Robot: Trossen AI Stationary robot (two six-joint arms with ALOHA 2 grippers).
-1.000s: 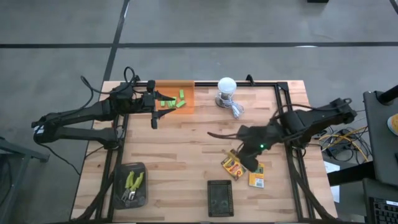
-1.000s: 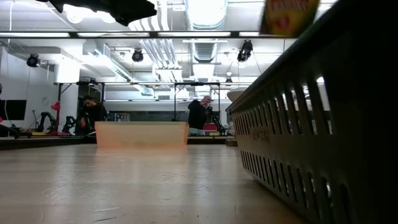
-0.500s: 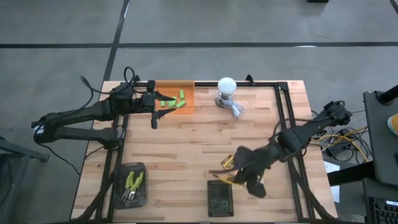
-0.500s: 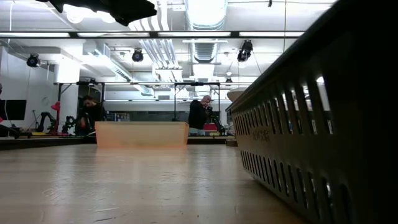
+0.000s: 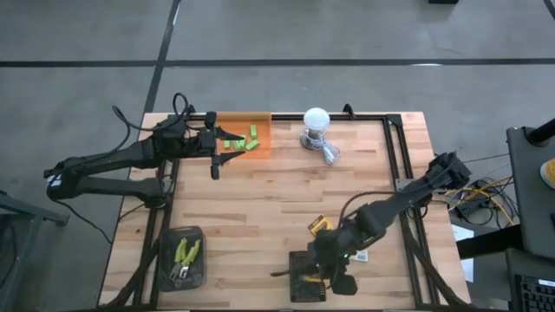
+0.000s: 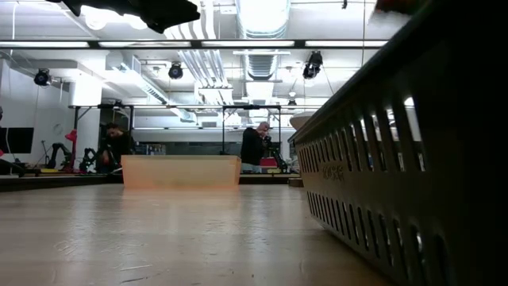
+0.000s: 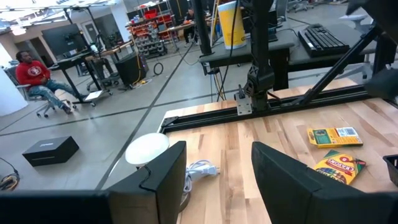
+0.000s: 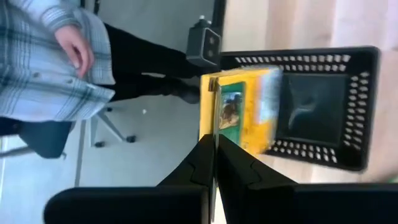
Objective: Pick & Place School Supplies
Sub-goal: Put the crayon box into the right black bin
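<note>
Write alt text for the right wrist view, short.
The right gripper, shut on a yellow-and-green crayon box, holds it over a black slotted basket on the wooden table. Beyond the table edge, a person in a plaid shirt sits close by.

You can't read any words or numbers here. The flat yellow-and-green crayon box (image 7: 339, 164) on the wooden table (image 7: 273, 134) has red letters on its front, but they are too small for you to make out.
</note>
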